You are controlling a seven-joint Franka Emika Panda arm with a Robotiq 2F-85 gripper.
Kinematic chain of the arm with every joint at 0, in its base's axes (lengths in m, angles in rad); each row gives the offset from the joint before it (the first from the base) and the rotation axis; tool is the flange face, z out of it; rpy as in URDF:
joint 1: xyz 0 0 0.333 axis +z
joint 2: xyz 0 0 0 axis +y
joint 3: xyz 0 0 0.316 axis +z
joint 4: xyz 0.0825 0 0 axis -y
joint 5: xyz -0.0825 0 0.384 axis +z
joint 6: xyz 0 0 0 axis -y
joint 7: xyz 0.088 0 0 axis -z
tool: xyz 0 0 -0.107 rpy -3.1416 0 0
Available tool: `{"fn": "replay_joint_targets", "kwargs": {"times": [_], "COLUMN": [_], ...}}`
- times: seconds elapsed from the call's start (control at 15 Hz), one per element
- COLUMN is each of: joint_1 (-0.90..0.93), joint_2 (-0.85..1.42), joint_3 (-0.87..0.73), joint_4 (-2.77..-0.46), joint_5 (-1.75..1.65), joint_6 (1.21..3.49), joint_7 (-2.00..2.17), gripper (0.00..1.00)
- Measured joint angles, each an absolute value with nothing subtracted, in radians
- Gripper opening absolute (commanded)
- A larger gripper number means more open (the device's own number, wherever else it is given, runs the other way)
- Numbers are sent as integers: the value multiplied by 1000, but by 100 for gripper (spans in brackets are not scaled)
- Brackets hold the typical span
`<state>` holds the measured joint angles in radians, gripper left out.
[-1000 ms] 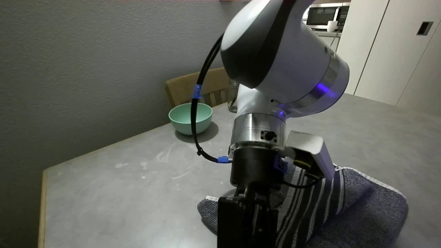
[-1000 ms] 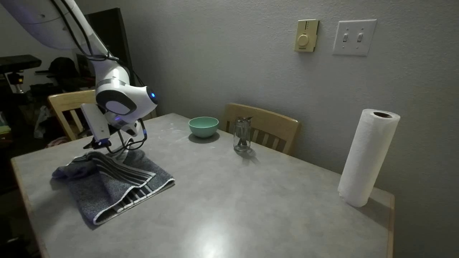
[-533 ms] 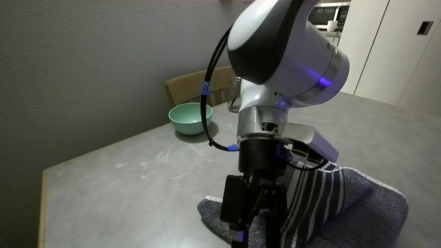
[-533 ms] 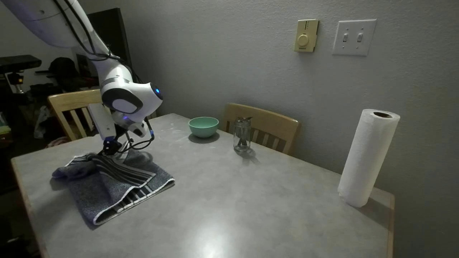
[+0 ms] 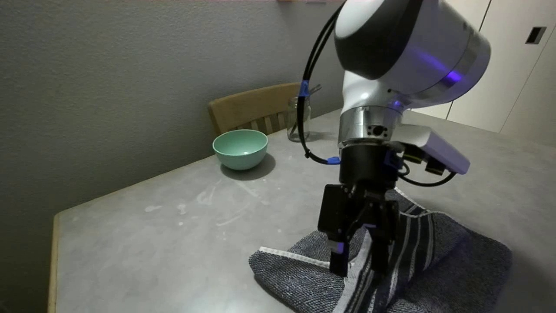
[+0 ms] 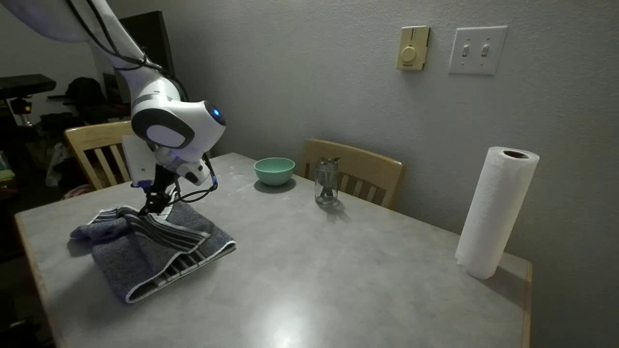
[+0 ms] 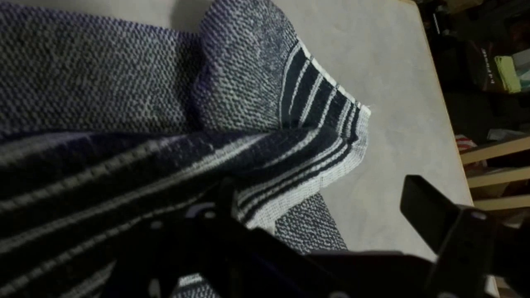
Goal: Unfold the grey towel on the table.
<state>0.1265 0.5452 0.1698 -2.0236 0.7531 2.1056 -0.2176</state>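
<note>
Black and two-fingered, the hand (image 5: 359, 270) has spread wide, empty, and shifted over the dark grey, fuzzy, striped towel (image 6: 145, 251), which lies folded and unmoved on the matte light grey table (image 6: 358, 261), so unfolding probably awaits a grip on its pale edging (image 7: 308, 188).

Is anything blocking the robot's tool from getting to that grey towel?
Nothing visible: the tool hangs open right at the grey towel, though whether it touches is unclear. The teal bowl stands off to one side, out of the way.
</note>
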Motion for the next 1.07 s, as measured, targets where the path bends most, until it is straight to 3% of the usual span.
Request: {"fn": "replay_joint_targets", "kwargs": {"times": [0.53, 1.07], "joint_1": [76, 69], "joint_2": [341, 394], "joint_3": [135, 114], "joint_4": [-2162, -2185], "joint_5": [754, 656], "joint_6": [2107, 2108], "joint_7": [-203, -189], "gripper": [100, 100]}}
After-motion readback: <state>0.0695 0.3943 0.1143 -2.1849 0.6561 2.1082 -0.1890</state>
